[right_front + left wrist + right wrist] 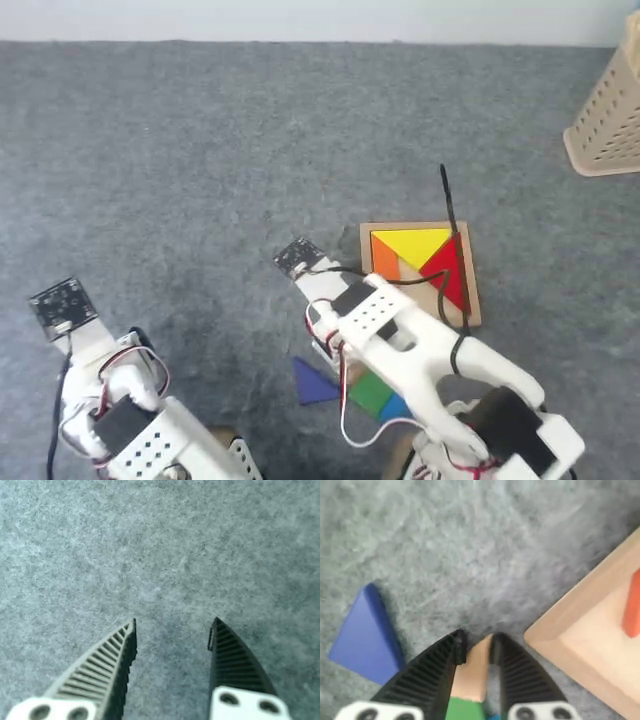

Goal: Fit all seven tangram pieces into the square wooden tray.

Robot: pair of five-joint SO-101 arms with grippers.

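Note:
The square wooden tray (pixel 410 226) lies right of centre and holds a yellow triangle (pixel 410 245), an orange piece (pixel 384 260) and a red triangle (pixel 450 275). My right gripper (pixel 476 639) is just off the tray's corner (pixel 580 605), shut on a tan wooden piece (pixel 474 667) that adjoins a green piece (pixel 464 709). A blue-purple triangle (pixel 362 637) lies beside it on the felt. From above, that triangle (pixel 314 383), the green piece (pixel 372 393) and a blue piece (pixel 396 406) sit under the right arm. My left gripper (pixel 172 625) hangs open over bare felt at the front left.
Grey felt covers the table. A beige perforated basket (pixel 610 110) stands at the far right edge. A black cable (pixel 450 215) crosses over the tray. The back and left of the table offer wide open felt.

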